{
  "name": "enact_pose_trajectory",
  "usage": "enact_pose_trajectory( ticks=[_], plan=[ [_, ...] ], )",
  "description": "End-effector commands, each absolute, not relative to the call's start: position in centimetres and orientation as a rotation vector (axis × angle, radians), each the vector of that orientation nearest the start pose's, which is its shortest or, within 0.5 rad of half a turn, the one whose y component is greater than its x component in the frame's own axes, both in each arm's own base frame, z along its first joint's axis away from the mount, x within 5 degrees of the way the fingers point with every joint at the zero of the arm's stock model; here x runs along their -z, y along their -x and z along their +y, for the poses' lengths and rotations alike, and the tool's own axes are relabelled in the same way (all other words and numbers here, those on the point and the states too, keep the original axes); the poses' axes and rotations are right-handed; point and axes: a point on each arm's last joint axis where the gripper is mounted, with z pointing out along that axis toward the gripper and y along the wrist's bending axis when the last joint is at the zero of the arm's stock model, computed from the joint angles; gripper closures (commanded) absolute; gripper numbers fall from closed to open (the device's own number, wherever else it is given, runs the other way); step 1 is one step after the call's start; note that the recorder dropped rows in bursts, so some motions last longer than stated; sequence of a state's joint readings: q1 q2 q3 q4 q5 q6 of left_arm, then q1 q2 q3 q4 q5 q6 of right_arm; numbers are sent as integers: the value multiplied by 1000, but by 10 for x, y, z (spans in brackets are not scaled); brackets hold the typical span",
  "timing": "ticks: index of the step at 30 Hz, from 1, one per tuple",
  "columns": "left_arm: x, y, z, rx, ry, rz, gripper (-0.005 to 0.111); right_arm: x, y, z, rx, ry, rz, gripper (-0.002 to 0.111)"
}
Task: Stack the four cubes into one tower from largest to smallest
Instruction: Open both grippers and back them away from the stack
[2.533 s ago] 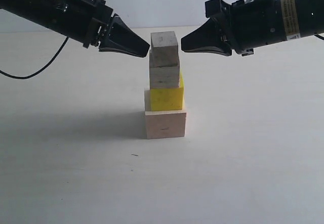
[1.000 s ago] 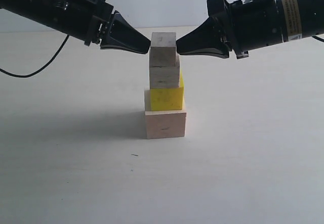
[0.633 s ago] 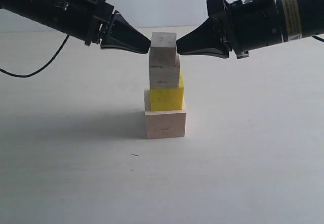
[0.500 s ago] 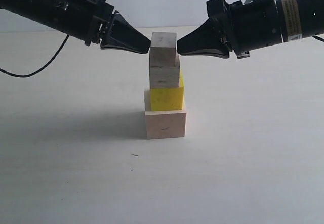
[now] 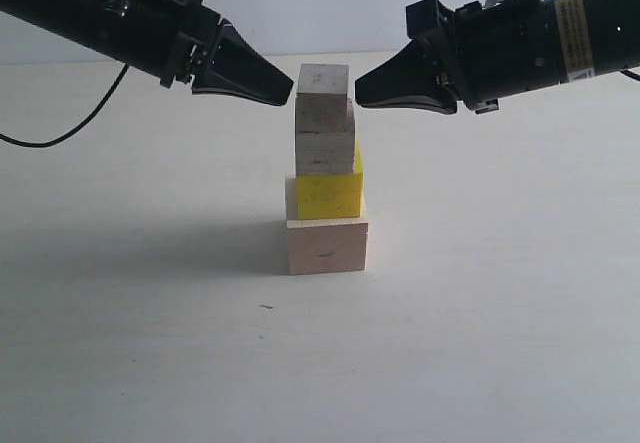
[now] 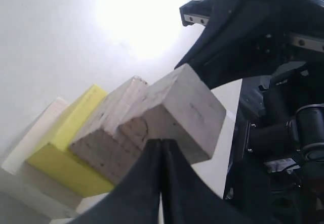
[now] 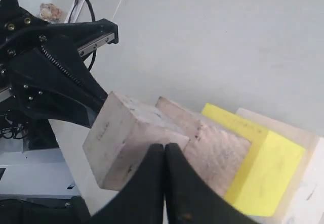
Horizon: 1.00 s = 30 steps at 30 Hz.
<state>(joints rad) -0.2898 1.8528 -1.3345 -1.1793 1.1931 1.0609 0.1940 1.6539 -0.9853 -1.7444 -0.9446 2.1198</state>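
Both pincers are pinched shut, nothing in them. The left pincer (image 5: 288,97) and right pincer (image 5: 362,94) point at the small cube (image 5: 323,96) from either side, just beside it. Tower's up mid-table (image 5: 480,313): big cube (image 5: 327,247), yellow cube (image 5: 328,195), medium cube (image 5: 325,153), small cube on top.

You've got the tower (image 5: 326,173) upright at frame centre. Large pale wood cube (image 5: 327,246) on the bottom, yellow cube (image 5: 328,194) on it, then medium pale cube (image 5: 325,152), small pale cube (image 5: 323,96) on top. Edges not flush.
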Motion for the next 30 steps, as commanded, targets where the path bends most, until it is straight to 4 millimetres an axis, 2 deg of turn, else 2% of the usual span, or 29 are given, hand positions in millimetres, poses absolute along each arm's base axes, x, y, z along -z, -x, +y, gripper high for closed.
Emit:
enact_pose_trajectory(
  ticks=[1, 5, 14, 18, 22, 30],
  plan=[
    [-262, -331, -178, 1335, -996, 2220, 107, -245, -301, 133, -1296, 379, 2293, 108],
    [-261, -330, -173, 1255, -1024, 2260, 107, -244, -303, 131, -1258, 357, 2295, 108],
    [-239, -324, -161, 1288, -962, 2326, 107, -241, -309, 128, -1177, 305, 2299, 108],
    [-231, -320, -162, 1319, -936, 2316, 107, -227, -315, 127, -1153, 270, 2337, 108],
    [-228, -318, -162, 1341, -906, 2298, 107, -201, -321, 130, -1201, 246, 2414, 108],
    [-226, -317, -171, 1352, -920, 2278, 107, -197, -322, 131, -1219, 221, 2416, 108]
  ],
)
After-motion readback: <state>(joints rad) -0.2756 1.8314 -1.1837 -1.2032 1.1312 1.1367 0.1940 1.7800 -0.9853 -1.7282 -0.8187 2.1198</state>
